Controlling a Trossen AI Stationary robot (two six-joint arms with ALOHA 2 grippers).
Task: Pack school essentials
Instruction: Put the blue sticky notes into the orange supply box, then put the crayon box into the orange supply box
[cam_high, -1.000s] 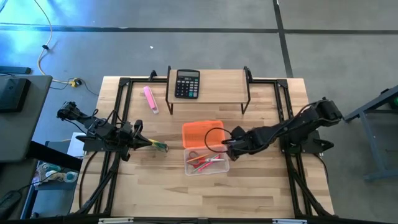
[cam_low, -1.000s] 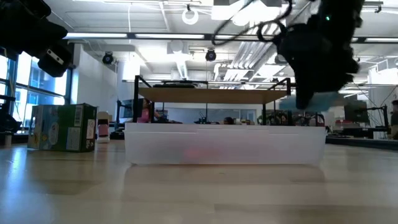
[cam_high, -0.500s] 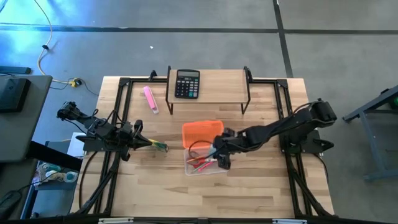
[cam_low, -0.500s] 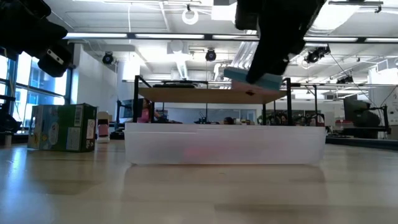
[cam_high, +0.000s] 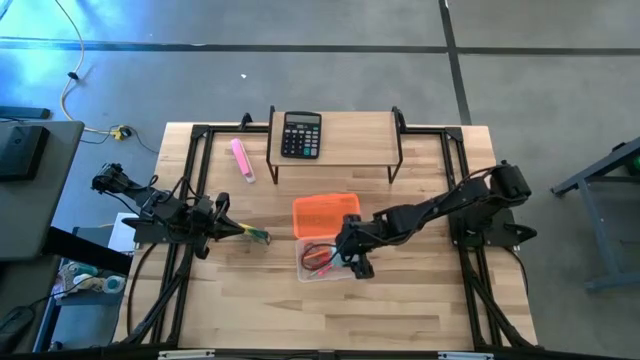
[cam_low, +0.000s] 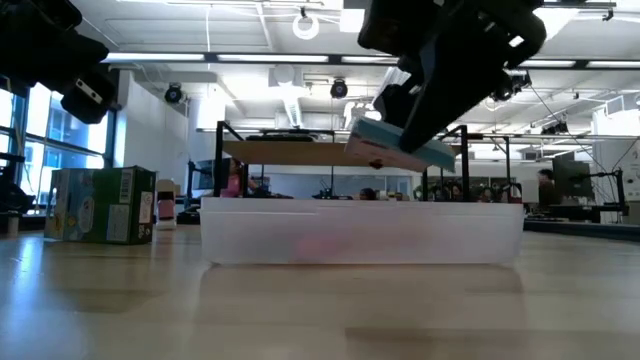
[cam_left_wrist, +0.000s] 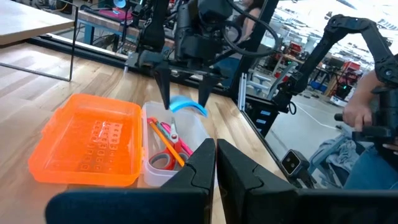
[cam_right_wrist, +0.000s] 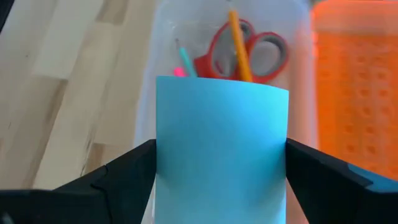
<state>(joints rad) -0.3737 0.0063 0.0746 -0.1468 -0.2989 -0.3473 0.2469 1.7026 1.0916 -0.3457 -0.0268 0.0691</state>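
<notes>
My right gripper (cam_right_wrist: 221, 180) holds the light-blue square notepad (cam_right_wrist: 221, 143) and hovers over the clear box (cam_high: 328, 260). The box sits on the table with its orange lid (cam_high: 322, 214) open flat beside it. In it lie the red-handled scissors (cam_right_wrist: 249, 50), an orange pencil (cam_right_wrist: 239, 46), a red pen (cam_left_wrist: 180, 142) and a green pencil (cam_right_wrist: 185, 61). My left gripper (cam_high: 228, 228) waits shut near the table's left edge. A small yellow-green piece (cam_high: 258, 236) shows at its tips; I cannot tell whether they touch it. My right gripper pinches the notepad between its two fingers (cam_right_wrist: 124, 171) by two opposite edges (cam_right_wrist: 160, 155). It comes from above, slanting down from the table's right. The notepad is lifted clear, tilted over the box (cam_low: 400, 150), and bows slightly between the fingers (cam_left_wrist: 186, 106).
A black calculator (cam_high: 301, 134) sits on a raised wooden shelf (cam_high: 350, 135) at the far side. A pink marker (cam_high: 242, 160) lies left of the shelf. A green carton (cam_low: 100, 205) stands on the table, left of the clear box. A person (cam_left_wrist: 373, 124) is beyond the table.
My right gripper has moved toward the table's left, from the box's right end to above its middle, carrying the notepad. It has tipped, so the notepad now shows tilted in the low view. The left arm has stayed still.
</notes>
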